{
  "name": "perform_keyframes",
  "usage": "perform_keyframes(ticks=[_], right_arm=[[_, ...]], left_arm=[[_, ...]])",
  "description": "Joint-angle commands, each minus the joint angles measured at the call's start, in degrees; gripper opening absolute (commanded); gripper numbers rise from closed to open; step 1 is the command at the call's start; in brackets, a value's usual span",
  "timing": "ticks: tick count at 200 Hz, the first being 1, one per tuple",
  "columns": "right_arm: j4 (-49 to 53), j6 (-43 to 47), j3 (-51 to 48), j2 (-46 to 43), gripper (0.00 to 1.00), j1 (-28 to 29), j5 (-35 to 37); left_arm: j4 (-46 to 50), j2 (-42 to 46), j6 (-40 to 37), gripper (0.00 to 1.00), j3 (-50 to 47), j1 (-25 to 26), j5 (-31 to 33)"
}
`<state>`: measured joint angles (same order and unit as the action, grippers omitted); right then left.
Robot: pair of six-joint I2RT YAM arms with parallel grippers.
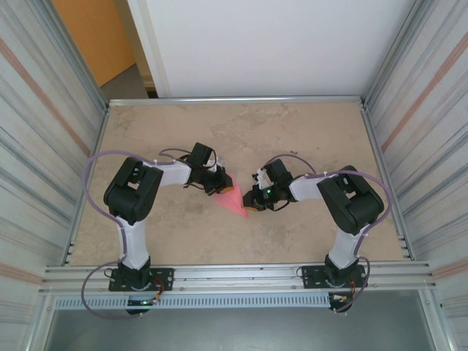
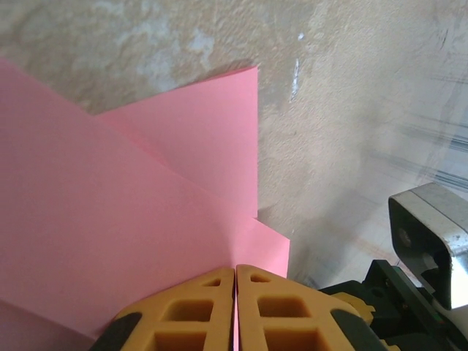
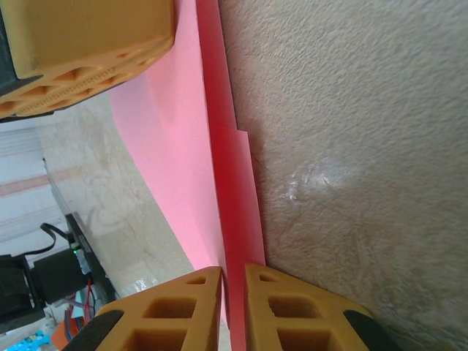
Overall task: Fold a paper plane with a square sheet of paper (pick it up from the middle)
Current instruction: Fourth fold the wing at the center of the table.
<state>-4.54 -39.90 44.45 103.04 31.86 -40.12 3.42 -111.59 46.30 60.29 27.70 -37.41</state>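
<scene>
The square sheet of paper (image 1: 232,199) is pink and folded into a pointed triangle, its tip toward the near right. It lies at the table's middle between both grippers. My left gripper (image 1: 219,183) is shut on the wide end, and in the left wrist view its yellow fingertips (image 2: 219,281) pinch the layered paper (image 2: 146,212). My right gripper (image 1: 253,197) is at the pointed side. In the right wrist view its jaws stand slightly apart around the paper's upright fold (image 3: 232,219), with a thin dark gap beside it.
The beige table (image 1: 292,139) has metal rails along its edges and corrugated walls at both sides. One left finger (image 3: 80,51) shows at the upper left of the right wrist view. Part of the right arm (image 2: 428,234) shows at the right of the left wrist view.
</scene>
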Motion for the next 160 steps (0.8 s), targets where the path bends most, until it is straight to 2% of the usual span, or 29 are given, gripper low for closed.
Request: perform_keyframes(ticks=[1,112,160], right_arm=[[4.5,1.2,-0.4,2.8,0.17,0.2,4.1],[8.1,2.1,1.4,4.4,0.14,0.7,5.4],[8.3,2.3,1.6,4.7,0.15,0.7,5.2]], left_arm=[[2.1,2.6,-0.9,0.11,-1.0,-0.5,0.9],[1.2,5.2,-0.4,0.11,-2.6,-0.6,1.9],[-5.6,9.1,1.0,0.20,-6.7,-0.3,-0.2]])
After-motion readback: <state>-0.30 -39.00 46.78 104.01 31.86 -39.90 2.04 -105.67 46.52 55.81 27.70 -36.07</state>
